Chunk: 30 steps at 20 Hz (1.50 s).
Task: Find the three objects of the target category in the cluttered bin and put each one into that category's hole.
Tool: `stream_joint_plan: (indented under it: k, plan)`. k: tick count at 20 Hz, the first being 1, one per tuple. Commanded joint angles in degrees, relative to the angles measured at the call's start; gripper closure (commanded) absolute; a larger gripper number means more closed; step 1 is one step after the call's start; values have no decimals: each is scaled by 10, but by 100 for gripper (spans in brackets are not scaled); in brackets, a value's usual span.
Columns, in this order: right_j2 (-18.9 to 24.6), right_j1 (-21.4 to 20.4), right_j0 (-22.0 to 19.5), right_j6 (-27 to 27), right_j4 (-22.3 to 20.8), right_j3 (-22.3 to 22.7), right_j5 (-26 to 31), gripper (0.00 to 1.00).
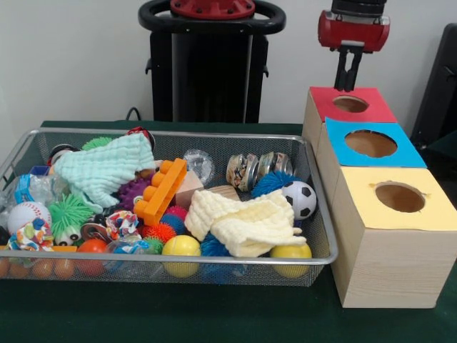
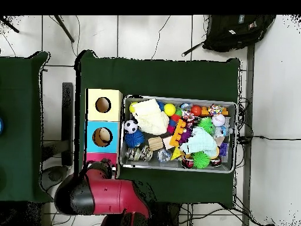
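Cloth of dark green covers the table [image 1: 214, 314]. Close to its near edge in the front view stands the large shallow basket of silver wire mesh [image 1: 178, 263] with a rounded metal rim, filling the left and middle of the tabletop.

Against the basket's near wall lie two smooth yellow balls [image 1: 181, 246] and an orange studded plastic brick pressed to the mesh. Just behind them are:
- a folded, ribbed cream cloth [image 1: 246, 221]
- rubbery spiky balls in blue, pink and green
- a white baseball with red stitching [image 1: 27, 214] toward the left edge

Further back come a small black-and-white soccer ball [image 1: 299, 199], an orange studded plastic brick [image 1: 161, 191] lying tilted, and a crinkled mint-green cloth [image 1: 103, 168]. At the far wall sit a clear knobbly ball [image 1: 198, 164] and two round tins with printed labels [image 1: 243, 171]; the print is too small to read.

The small pale-yellow figures with orange parts cannot be picked out among the clutter in either view.

Along the table's right edge runs a row of three pale wood-grain boxes, each with a round hole in a coloured paper top:
- the yellow-topped one [image 1: 396, 236] nearest
- the blue-topped one [image 1: 371, 143] next
- the red-topped one [image 1: 350, 103] at the far right corner

The black gripper [image 1: 348, 82] hangs from the red arm above the red box's hole. It is shut.
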Motion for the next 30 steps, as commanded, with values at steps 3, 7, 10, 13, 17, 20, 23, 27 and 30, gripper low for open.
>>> stream_joint_plan:
  k: [3, 7, 10, 13, 17, 20, 23, 27, 30]
  plan:
    - [33, 15, -62, -7, -55, -59, 43, 100]
    - [45, 22, -85, -13, -70, -69, 43, 100]
    - [61, 28, -104, -17, -80, -73, 36, 100]
    - [87, 32, -141, -35, -92, -70, 35, 100]
    - [111, 30, -197, -58, -110, -75, 54, 100]
    - [115, 28, -228, -66, -126, -87, 66, 100]
    - [135, 45, -265, -77, -138, -106, 80, 100]
    - [139, 61, -275, -58, -151, -127, 78, 100]
    - [148, 72, -286, -50, -159, -138, 74, 100]
